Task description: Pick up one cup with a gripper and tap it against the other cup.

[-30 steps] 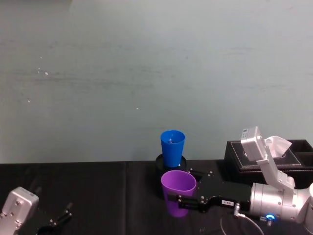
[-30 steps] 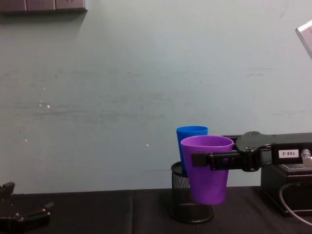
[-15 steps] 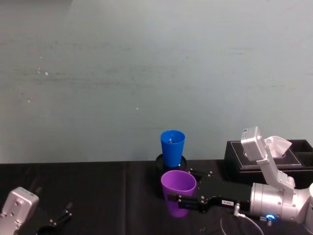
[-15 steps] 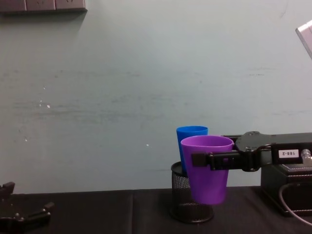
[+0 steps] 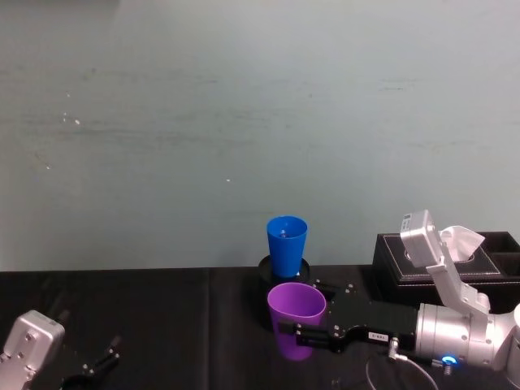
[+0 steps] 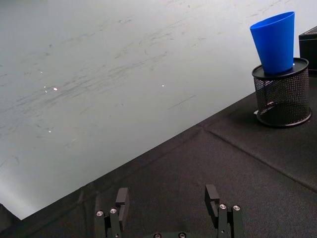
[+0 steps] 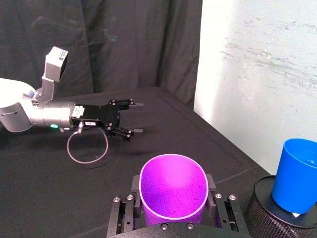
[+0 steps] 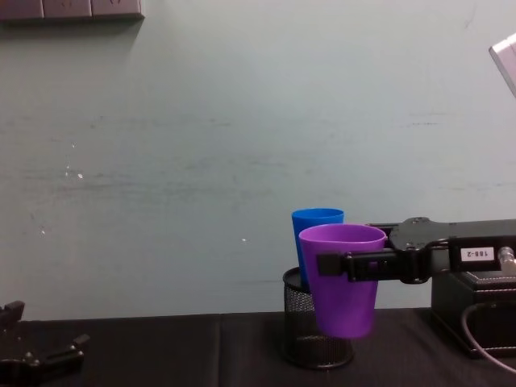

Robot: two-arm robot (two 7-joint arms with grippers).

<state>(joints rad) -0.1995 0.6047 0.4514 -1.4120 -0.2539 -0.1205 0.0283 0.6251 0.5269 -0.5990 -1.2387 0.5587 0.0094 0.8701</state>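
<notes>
Head view: right gripper (image 5: 294, 331) reaching in from the right over the black counter (image 5: 162, 325), fingers clamped on the purple cup (image 5: 296, 310) just under its rim. Holds it upright and lifted, in front of the blue cup (image 5: 287, 244) standing on an upturned black mesh holder (image 5: 263, 263); probably raised for wall-to-wall contact above the holder. Left gripper (image 5: 97, 367) parked low at the near left corner. White label (image 5: 376, 335) on the right gripper, too small to read here.

Left wrist view: left gripper's fingers spread wide with nothing between them, well apart from the blue cup.

Right wrist view: purple cup pinched from two opposite sides at the mouth, one finger on the wall toward the blue cup. Clear gap between the cups, so not touching.

Chest view: purple cup hanging clear of the counter, overlapping the blue one from this angle. Reads "188-2" on the white label (image 8: 476, 253). No brand or print on either cup.
</notes>
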